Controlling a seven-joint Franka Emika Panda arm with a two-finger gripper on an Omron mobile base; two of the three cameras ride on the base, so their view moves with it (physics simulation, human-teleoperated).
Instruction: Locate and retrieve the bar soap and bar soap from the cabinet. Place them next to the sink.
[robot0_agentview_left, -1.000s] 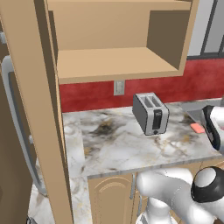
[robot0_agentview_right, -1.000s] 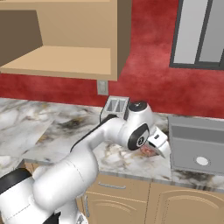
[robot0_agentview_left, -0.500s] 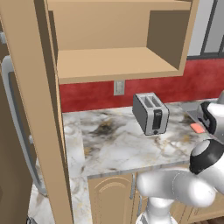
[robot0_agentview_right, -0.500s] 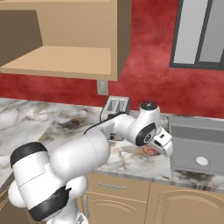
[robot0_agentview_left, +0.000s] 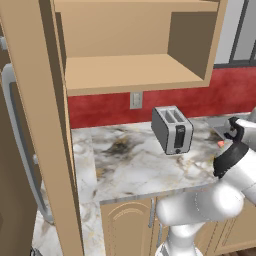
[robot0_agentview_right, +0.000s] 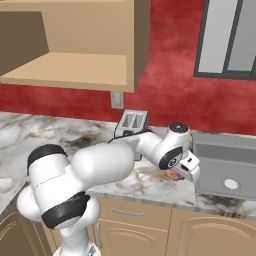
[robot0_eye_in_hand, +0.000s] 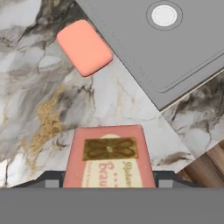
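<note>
While the arm is stretched out low over the marble counter (robot0_agentview_left: 130, 165), the big tan wall cabinet (robot0_agentview_left: 135, 75) is seen hanging open above the red wall, its shelf bare. Next in size, the grey sink (robot0_agentview_right: 225, 167) is sunk into the counter at the right of the right base view, and its flat rim and round drain are caught again from the hand (robot0_eye_in_hand: 175, 52). Left of the sink, the silver two-slot toaster (robot0_agentview_left: 172, 130) is parked upright near the wall, below the wall outlet (robot0_agentview_left: 135, 100).

Down at the gripper (robot0_eye_in_hand: 107, 183), the boxed reddish bar soap (robot0_eye_in_hand: 109, 155) with a gold emblem and lettering is seen lying between the two dark finger tips, over the counter; whether the fingers are pressed on it or merely flanking it cannot be told, nor whether it is resting on the marble. From the right base view, a sliver of that bar (robot0_agentview_right: 173, 175) is glimpsed under the hand, just left of the sink.

Smallest of all, the salmon-pink bar soap (robot0_eye_in_hand: 84, 47) is laid flat on the marble just beside the sink's edge, apart from the boxed bar.
</note>
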